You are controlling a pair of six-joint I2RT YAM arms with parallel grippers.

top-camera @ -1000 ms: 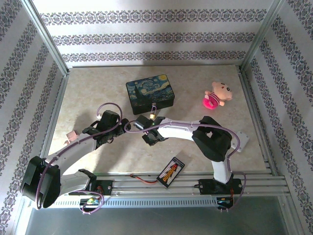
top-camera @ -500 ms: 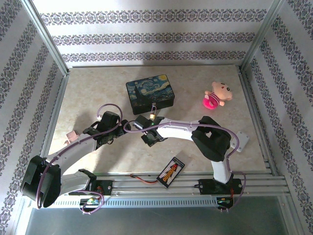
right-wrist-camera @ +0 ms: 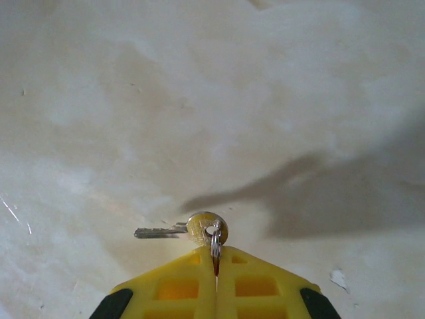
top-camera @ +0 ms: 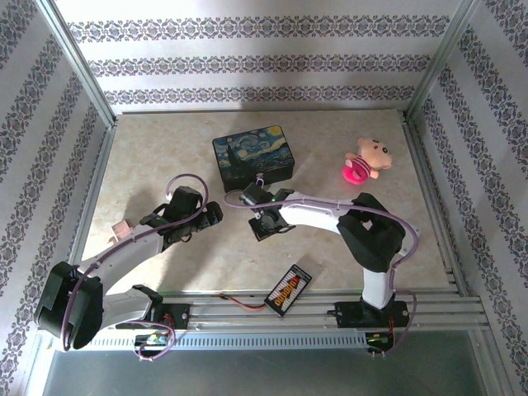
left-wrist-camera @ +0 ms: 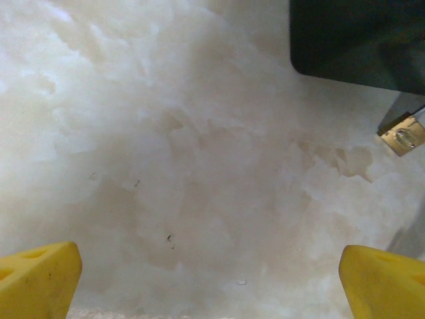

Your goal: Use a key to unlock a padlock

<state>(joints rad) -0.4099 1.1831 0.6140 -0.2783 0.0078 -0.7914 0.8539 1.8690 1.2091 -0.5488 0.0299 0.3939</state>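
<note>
My right gripper (right-wrist-camera: pixel 216 254) is shut on the small ring of the key (right-wrist-camera: pixel 199 229). The key has a round brass-coloured head and a thin grey blade pointing left, close over the pale tabletop (right-wrist-camera: pixel 199 100). In the top view the right gripper (top-camera: pixel 266 226) is just in front of the painted box. The brass padlock (left-wrist-camera: pixel 403 136) lies at the right edge of the left wrist view, below the box's dark corner (left-wrist-camera: pixel 358 40). My left gripper (left-wrist-camera: pixel 212 282) is open with only bare table between its yellow fingers (left-wrist-camera: pixel 40 279). In the top view the left gripper (top-camera: pixel 212 216) is left of the right gripper.
The dark blue Starry Night box (top-camera: pixel 252 157) stands mid-table. A pink plush toy (top-camera: pixel 364 161) sits at the back right. A black strip with coloured marks (top-camera: pixel 288 289) lies at the near edge, and a small pink object (top-camera: pixel 121 227) at the left. Metal frame posts border the table.
The right gripper has closed on the key's ring, and its arm shifted slightly to the right. The left gripper stayed open and nearly still.
</note>
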